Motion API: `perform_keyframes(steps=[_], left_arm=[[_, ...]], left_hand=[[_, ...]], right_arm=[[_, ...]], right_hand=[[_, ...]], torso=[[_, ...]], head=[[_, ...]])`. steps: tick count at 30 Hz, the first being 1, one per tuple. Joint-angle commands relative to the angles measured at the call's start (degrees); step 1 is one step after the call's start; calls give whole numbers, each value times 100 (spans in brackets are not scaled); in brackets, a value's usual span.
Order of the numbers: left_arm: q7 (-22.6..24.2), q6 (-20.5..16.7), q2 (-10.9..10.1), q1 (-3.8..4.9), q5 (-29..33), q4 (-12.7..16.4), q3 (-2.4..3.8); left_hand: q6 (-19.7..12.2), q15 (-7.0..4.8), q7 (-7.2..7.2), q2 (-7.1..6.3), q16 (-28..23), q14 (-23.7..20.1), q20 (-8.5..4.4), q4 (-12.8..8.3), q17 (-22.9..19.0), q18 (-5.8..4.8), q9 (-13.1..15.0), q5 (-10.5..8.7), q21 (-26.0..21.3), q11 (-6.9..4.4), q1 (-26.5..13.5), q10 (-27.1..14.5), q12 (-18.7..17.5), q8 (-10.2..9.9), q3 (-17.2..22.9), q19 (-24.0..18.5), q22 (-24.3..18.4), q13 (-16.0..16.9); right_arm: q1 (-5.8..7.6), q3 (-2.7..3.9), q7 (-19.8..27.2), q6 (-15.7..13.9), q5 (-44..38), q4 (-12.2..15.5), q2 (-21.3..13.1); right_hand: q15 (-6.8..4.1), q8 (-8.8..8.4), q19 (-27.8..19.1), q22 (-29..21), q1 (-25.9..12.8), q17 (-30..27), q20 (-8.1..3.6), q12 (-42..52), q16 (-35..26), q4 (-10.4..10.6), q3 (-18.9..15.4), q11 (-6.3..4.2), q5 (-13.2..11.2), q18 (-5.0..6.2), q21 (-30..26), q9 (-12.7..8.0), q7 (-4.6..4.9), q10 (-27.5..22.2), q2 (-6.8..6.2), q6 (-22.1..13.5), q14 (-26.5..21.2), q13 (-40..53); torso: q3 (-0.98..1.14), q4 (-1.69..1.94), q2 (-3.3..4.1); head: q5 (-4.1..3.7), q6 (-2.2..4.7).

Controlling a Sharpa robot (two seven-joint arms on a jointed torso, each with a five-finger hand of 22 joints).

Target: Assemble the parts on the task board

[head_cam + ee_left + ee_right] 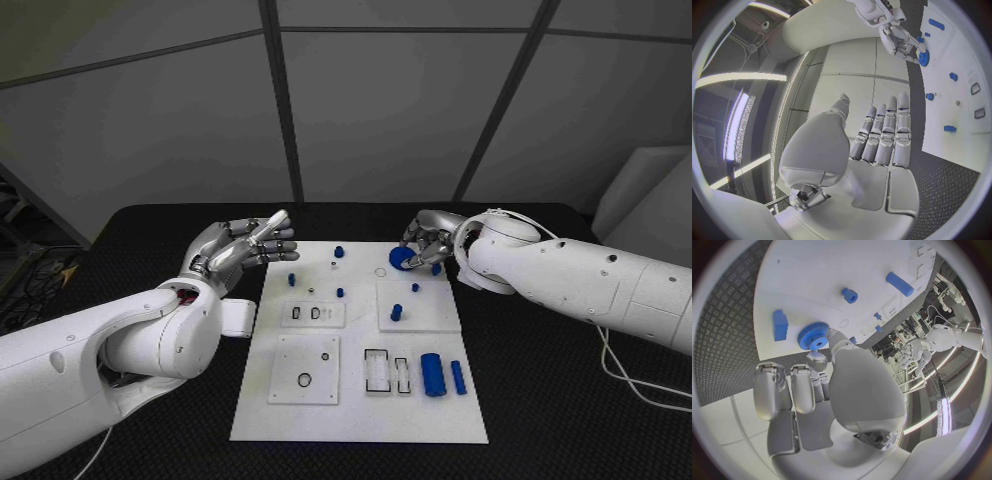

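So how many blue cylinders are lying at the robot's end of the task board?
2. The thick cylinder lies near the task board's near right corner, the thin cylinder just right of it. Nothing covers that end, so none seems hidden.

No text, label, brand, number or sign can be read anywhere in these pictures. The white board [361, 400] in the middle of the frame carries only outlined slots and small rings, no lettering. The blue pieces on it are plain. The white arms at the left and right edges bear no readable markings, and the grey wall panels across the top are blank.
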Motion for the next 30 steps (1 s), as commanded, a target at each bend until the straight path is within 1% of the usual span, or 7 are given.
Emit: perform_keyframes(steps=[1, 5, 11, 15, 20, 25, 30], left_arm=[[23, 66, 4, 5, -49, 5, 4], [23, 66, 4, 5, -49, 4, 4], [23, 67, 3, 5, -49, 3, 4], [23, 65, 3, 5, -49, 3, 4], [21, 63, 2, 4, -49, 3, 4], [20, 62, -2, 4, -49, 3, 4], [19, 62, -5, 4, -49, 3, 4]], left_hand=[[6, 26, 44, 53, -34, -4, 14, -19, 8, -170, -8, 25, 35, 18, -12, -7, -19, -29, -13, 35, 7, -5], [6, 26, 44, 53, -34, -4, 14, -19, 8, -170, -8, 25, 35, 18, -12, -7, -19, -29, -13, 35, 7, -5], [13, 26, 41, 61, -49, 3, 14, -41, 14, -170, -13, 25, 35, 17, -4, -2, -37, -42, -33, 35, 8, -3], [13, 26, 41, 61, -49, 3, 14, -41, 14, -170, -13, 25, 35, 17, -4, -2, -37, -42, -33, 35, 8, -3], [13, 26, 41, 61, -49, 3, 14, -41, 14, -170, -13, 25, 35, 17, -4, -2, -37, -42, -33, 35, 8, -3], [13, 26, 41, 61, -49, 3, 14, -41, 14, -170, -13, 25, 35, 17, -4, -2, -37, -42, -33, 35, 8, -3], [13, 26, 41, 61, -49, 3, 14, -41, 14, -170, -13, 25, 35, 17, -4, -2, -37, -42, -33, 35, 8, -3]], right_arm=[[4, -2, -15, 74, -48, -9, 22], [0, -3, -21, 74, -50, -32, 48], [-4, -4, -89, 8, -216, -55, 65], [-17, -5, -105, -86, -556, -26, 63], [-31, -6, -132, -157, -876, 17, 66], [-39, -7, -155, -183, -1012, 47, 58], [-43, -7, -170, -257, -1059, 78, 52]], right_hand=[[35, 32, 44, 663, 62, 67, -12, 48, 32, 17, 17, -1, 39, -68, 36, 10, -9, 53, 8, 35, 340, 38], [31, 60, 56, 681, 74, 82, -15, 116, 41, 19, 37, -6, 46, -71, 43, 15, -14, 88, 45, 68, 341, 112], [18, 134, 116, 762, 147, 134, -25, 267, 68, -17, 125, -23, 47, -89, 79, 29, -28, 174, 157, 187, 349, 279], [1, 214, 258, 948, 285, 288, -44, 805, 145, -138, 283, -41, -144, -132, 160, 41, -49, 538, 228, 373, 380, 867], [-7, 233, 315, 1026, 343, 344, -52, 1081, 175, -233, 437, -55, -235, -149, 193, 28, -60, 707, 225, 489, 388, 1175], [-8, 230, 349, 1070, 319, 370, -54, 1180, 188, -251, 495, -56, -232, -159, 212, 18, -65, 768, 214, 531, 391, 1287], [-13, 229, 390, 1124, 275, 391, -57, 1281, 200, -264, 568, -63, -194, -172, 235, 6, -76, 830, 205, 598, 394, 1403]], torso=[[-2, 6, 1], [1, 4, 1], [1, -1, 3], [1, -2, 2], [1, 0, 1], [2, 5, -3], [2, -4, -3]], head=[[1, -9], [1, -13], [5, -19], [2, -29], [-1, -36], [1, -49], [1, -44]])
